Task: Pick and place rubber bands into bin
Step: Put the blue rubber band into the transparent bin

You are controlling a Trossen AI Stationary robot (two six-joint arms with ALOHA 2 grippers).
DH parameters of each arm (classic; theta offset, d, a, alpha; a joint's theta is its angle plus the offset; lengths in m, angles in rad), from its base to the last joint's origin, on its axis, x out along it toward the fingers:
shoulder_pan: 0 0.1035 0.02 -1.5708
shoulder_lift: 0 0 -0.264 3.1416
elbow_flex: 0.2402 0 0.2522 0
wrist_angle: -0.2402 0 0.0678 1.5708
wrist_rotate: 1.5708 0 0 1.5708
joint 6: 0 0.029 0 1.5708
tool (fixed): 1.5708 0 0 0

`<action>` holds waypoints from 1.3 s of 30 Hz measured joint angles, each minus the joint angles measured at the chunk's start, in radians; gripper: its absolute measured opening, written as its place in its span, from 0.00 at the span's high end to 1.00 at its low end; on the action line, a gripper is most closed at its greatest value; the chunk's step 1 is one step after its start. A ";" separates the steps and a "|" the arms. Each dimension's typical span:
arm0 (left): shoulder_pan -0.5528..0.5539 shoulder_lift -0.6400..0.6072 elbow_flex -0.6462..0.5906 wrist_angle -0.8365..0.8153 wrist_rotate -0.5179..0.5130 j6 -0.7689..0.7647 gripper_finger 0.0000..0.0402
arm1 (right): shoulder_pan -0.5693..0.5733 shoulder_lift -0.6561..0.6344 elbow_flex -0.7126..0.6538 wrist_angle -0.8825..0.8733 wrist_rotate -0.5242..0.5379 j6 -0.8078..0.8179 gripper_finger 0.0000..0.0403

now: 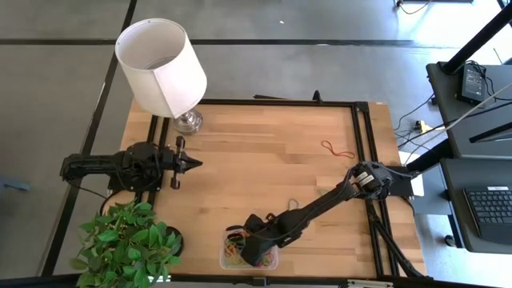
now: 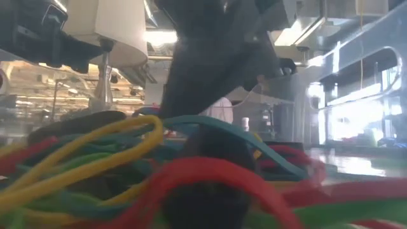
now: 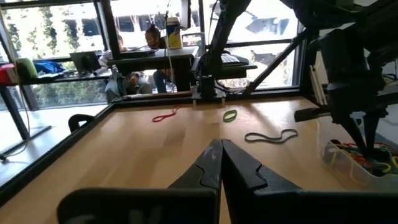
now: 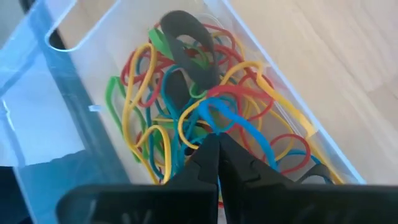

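The bin (image 1: 270, 258) is a clear shallow tub at the table's near edge, holding a tangle of red, yellow, green, blue and dark rubber bands (image 4: 186, 93). My right gripper (image 1: 254, 245) hangs over the bin, shut, its tips (image 4: 215, 139) down at the pile. Loose bands lie flat on the wood: a red one (image 1: 337, 150), also in the left wrist view as the red one (image 3: 165, 115), a small green ring (image 3: 230, 115), and a long dark one (image 3: 271, 135). My left gripper (image 1: 196, 163) is shut and hovers near the lamp, touching nothing. My right gripper points down from above into the bin. Its shut fingertips (image 4: 208, 149) meet the top of the pile beside a blue band (image 4: 233, 115) and a yellow band (image 4: 189, 138). Whether a band is pinched between them, I cannot tell.
A white-shaded lamp (image 1: 162, 64) stands at the far left corner and a potted plant (image 1: 128, 244) at the near left corner, beside the bin. A black frame (image 1: 364, 144) edges the table's right and far sides. People sit beyond the right edge.
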 joint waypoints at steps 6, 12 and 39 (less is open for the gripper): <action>0.000 0.000 0.000 -0.001 -0.007 0.040 0.99 | 0.000 0.000 0.000 0.016 0.000 0.000 1.00; 0.000 0.000 0.000 -0.001 -0.008 0.052 0.99 | 0.000 0.000 0.000 0.014 0.000 0.000 1.00; 0.000 0.000 0.000 -0.001 -0.009 0.045 0.99 | -0.019 -0.002 0.211 -0.239 -0.080 -0.086 0.73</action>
